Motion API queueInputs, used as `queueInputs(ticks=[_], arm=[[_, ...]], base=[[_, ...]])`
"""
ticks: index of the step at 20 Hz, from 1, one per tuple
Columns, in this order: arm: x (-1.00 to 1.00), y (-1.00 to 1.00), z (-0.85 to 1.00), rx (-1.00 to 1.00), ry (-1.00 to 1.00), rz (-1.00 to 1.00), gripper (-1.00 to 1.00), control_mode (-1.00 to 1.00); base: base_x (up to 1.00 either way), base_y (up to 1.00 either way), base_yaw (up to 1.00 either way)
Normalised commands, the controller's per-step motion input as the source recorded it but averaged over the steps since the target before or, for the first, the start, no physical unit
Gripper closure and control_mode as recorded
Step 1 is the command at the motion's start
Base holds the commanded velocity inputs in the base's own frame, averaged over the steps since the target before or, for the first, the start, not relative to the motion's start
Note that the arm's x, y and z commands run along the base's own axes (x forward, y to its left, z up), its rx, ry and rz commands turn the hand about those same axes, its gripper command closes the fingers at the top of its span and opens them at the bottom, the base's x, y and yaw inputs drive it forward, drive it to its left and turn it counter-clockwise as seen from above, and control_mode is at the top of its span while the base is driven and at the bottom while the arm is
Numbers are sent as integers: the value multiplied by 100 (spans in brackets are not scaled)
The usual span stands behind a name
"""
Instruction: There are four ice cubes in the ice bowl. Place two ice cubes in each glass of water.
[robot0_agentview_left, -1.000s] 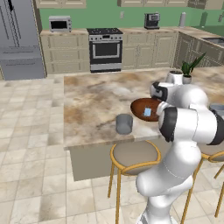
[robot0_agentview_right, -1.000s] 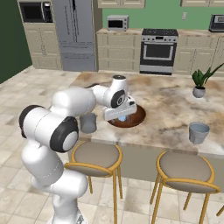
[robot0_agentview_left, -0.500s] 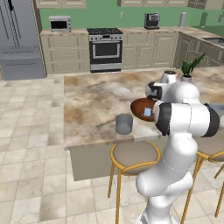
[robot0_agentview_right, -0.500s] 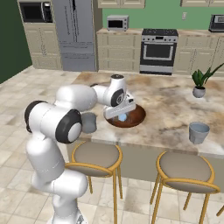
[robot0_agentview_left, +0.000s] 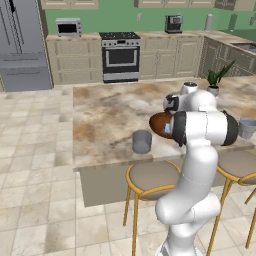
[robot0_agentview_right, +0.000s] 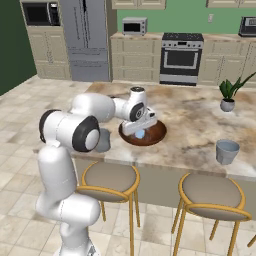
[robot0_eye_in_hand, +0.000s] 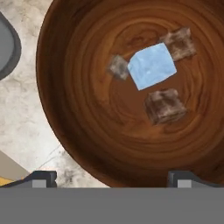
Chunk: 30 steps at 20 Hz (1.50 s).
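Observation:
The ice bowl (robot0_eye_in_hand: 83, 131) of glossy reddish-brown wood lies right under my hand. One pale blue ice cube (robot0_eye_in_hand: 152, 66) lies near its middle, with three see-through cubes (robot0_eye_in_hand: 165, 106) close around it. My gripper (robot0_eye_in_hand: 113, 179) hovers open above the bowl's near rim, fingertips (robot0_eye_in_hand: 43, 178) wide apart and holding nothing. From the right base view the gripper (robot0_agentview_right: 141, 126) hangs over the bowl (robot0_agentview_right: 155, 136), where a blue ice cube (robot0_agentview_right: 140, 134) shows. One glass of water (robot0_agentview_right: 102, 141) stands left of the bowl, the other glass (robot0_agentview_right: 227, 151) far to the right. My arm partly covers the bowl (robot0_agentview_left: 160, 124) in the left base view.
A potted plant (robot0_agentview_right: 228, 98) stands at the counter's far right. Two round stools (robot0_agentview_right: 110, 177) sit under the counter's front edge (robot0_agentview_right: 165, 167). A glass rim (robot0_eye_in_hand: 6, 46) shows at the hand view's left edge. Stove and cabinets line the back wall.
The arm's elbow has swung and the hand has shifted slightly over the bowl, and the blue cube still shows beneath it. The gripper stays open.

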Motion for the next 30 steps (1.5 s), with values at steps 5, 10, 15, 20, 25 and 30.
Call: queueInputs(ticks=[5,10,15,20,25,30], arm=[[28,-12,-26,0,0,6,-100,-100],[26,-12,-15,0,0,5,-100,-100],[24,-4,-22,0,0,5,-100,-100],[20,0,-27,-1,0,5,-100,-100],[25,-2,-25,0,0,4,-100,-100],[23,-9,-21,0,0,3,-100,-100]], base=[[0,0,0],[0,0,0],[0,0,0],[0,0,0],[0,0,0],[0,0,0]])
